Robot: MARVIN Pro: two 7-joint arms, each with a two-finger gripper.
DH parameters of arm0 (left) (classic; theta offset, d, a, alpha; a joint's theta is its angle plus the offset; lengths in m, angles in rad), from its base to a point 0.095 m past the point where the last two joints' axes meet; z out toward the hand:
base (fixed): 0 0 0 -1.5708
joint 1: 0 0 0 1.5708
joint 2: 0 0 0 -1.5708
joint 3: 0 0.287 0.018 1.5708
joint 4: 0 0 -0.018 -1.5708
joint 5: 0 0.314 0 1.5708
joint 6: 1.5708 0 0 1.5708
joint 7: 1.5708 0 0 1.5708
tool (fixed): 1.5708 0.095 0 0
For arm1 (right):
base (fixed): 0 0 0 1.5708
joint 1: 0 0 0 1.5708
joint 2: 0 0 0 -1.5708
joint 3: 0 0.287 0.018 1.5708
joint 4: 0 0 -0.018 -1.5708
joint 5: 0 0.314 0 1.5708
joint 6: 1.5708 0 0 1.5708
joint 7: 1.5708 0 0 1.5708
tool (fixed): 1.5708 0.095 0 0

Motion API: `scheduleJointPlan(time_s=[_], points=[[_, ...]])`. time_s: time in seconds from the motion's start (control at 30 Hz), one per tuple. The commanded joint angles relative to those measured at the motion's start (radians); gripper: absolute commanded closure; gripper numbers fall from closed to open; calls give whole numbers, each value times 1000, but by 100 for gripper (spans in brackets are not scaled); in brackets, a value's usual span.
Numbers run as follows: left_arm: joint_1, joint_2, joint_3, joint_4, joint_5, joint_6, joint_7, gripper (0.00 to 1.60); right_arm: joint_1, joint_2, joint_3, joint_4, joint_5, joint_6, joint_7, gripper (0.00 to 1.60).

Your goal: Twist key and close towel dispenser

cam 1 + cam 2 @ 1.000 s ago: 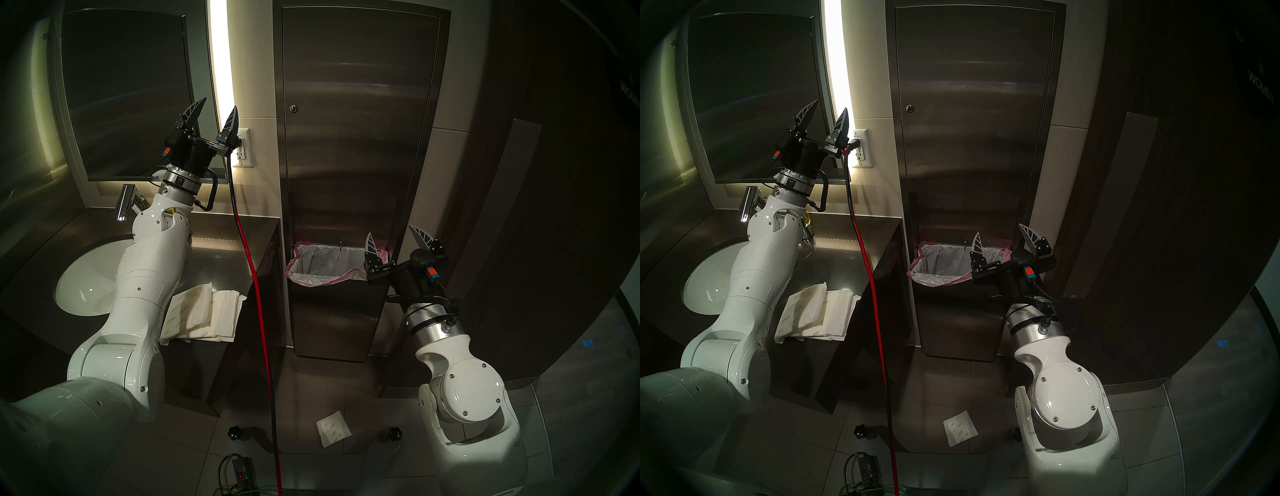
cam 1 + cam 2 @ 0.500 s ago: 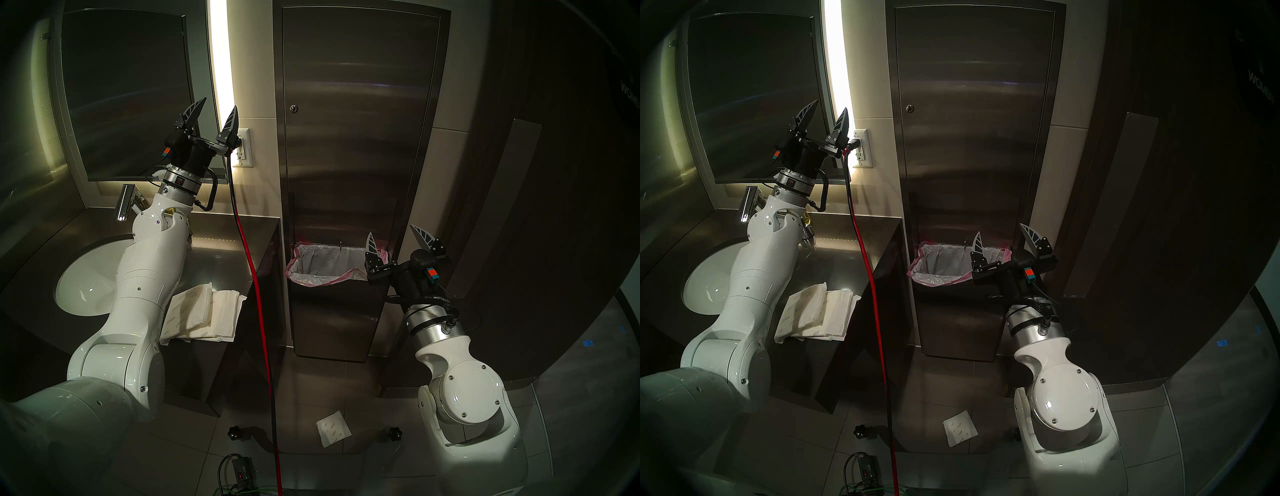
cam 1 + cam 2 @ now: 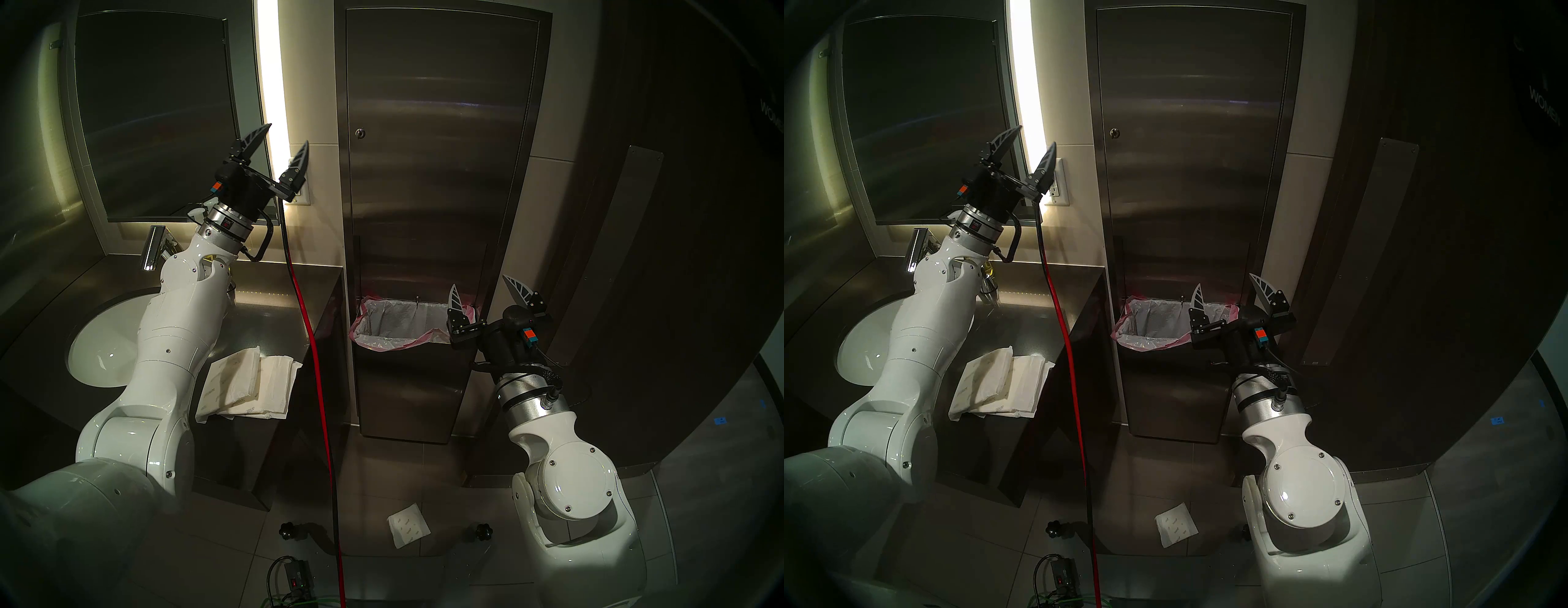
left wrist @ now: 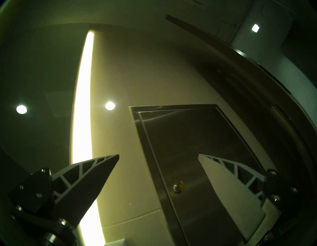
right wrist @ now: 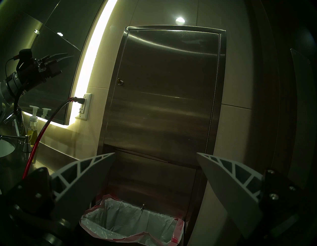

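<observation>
- The tall brushed stainless-steel towel dispenser [image 3: 437, 178] is set in the wall — its long hinged door lies flush in the frame.
- The small brass-gold key [image 4: 180, 185] sits in the round silver lock cylinder [image 4: 175, 187] at the door's left edge.
- The left end effector [image 3: 288, 135] hangs released and empty in front of the lit mirror strip [image 3: 271, 72], well apart from the key.
- The right end effector [image 3: 481, 285] is released too — empty, above the pink-edged bin liner [image 3: 390, 327].
</observation>
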Motion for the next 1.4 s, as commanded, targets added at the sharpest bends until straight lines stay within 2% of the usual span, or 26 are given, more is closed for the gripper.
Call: scheduleJointPlan(time_s=[0.0, 0.07, 0.17, 0.2, 0.3, 0.33, 0.53, 0.67, 0.73, 0.83, 1.03, 1.2, 1.37], points=[[-93, 19, 33, 19, 4, 56, -49, 0, 7, -1, 3, -17, 3, -5, -2, 0], [-105, 15, 42, 24, -3, 77, -67, 0, 7, -1, 2, -17, 3, -5, -3, 0], [-112, 3, 56, 17, -25, 164, -85, 0, 7, 0, 2, -16, 3, -5, -3, 0], [-117, 1, 64, 24, -33, 171, -92, 0, 7, 0, 2, -17, 4, -5, -4, 0], [-134, 8, 92, 21, -19, 249, -109, 0, 7, 1, 1, -16, 4, -5, -5, 0], [-144, 5, 102, 32, -21, 241, -98, 0, 7, 1, 1, -16, 4, -5, -5, 0], [-192, -21, 110, 28, -5, 368, -36, 0, 7, 3, 0, -16, 4, -5, -7, 0], [-207, -26, 129, 10, 41, 434, 53, 0, 7, 4, 0, -16, 4, -5, -8, 0], [-210, -30, 130, 7, 68, 444, 84, 0, 7, 4, 0, -16, 4, -5, -8, 0], [-216, -27, 136, -10, 118, 509, 140, 0, 8, 5, -1, -16, 5, -5, -9, 0], [-212, -10, 181, -78, 205, 639, 250, 0, 8, 7, -1, -16, 6, -4, -11, 0], [-197, -2, 189, -141, 237, 720, 298, 0, 8, 9, -2, -16, 8, -4, -12, 0], [-184, -2, 175, -214, 254, 769, 364, 0, 8, 11, -2, -16, 9, -4, -13, 0]])
